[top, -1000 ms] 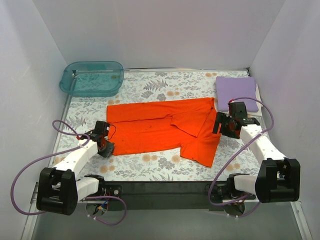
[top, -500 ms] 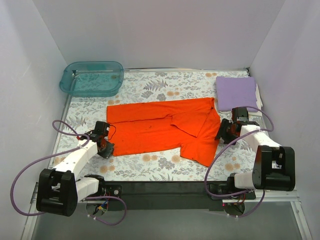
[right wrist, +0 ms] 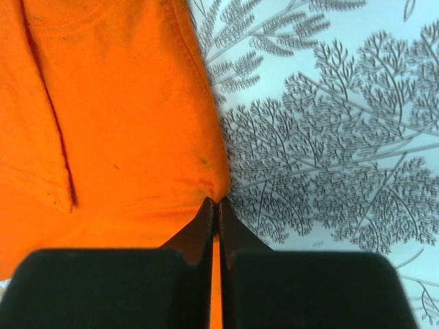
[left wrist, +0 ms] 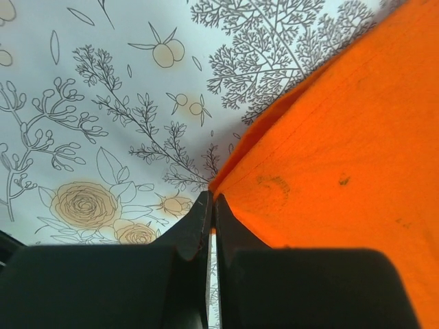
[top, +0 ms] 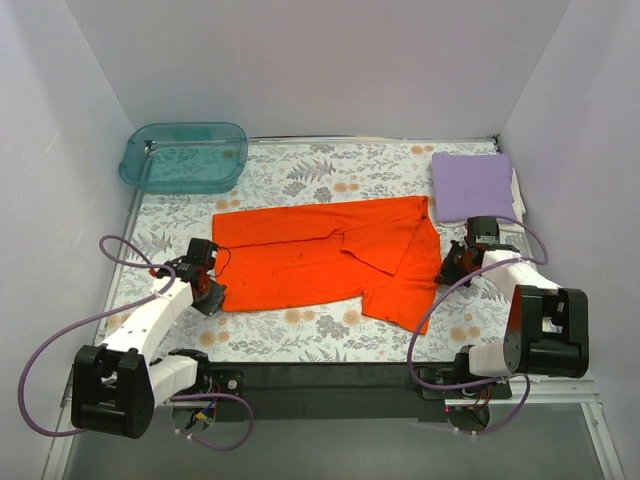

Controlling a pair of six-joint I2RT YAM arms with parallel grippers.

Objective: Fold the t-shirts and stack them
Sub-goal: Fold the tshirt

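An orange-red t-shirt (top: 330, 258) lies partly folded across the middle of the flowered table. My left gripper (top: 213, 296) is shut on its left near corner; in the left wrist view the gripper (left wrist: 212, 200) pinches the cloth's corner (left wrist: 226, 179). My right gripper (top: 447, 270) is shut on the shirt's right edge; in the right wrist view the gripper (right wrist: 215, 203) pinches the puckered hem (right wrist: 206, 171). A pale lavender t-shirt (top: 473, 186) lies folded at the back right, apart from both grippers.
A translucent teal tub (top: 185, 157) stands at the back left corner. White walls close in the table on three sides. Purple cables loop beside both arms at the near edge.
My right gripper has moved down and slightly right onto the shirt's right edge and gone from open to shut on it. The left gripper stays on the left corner.
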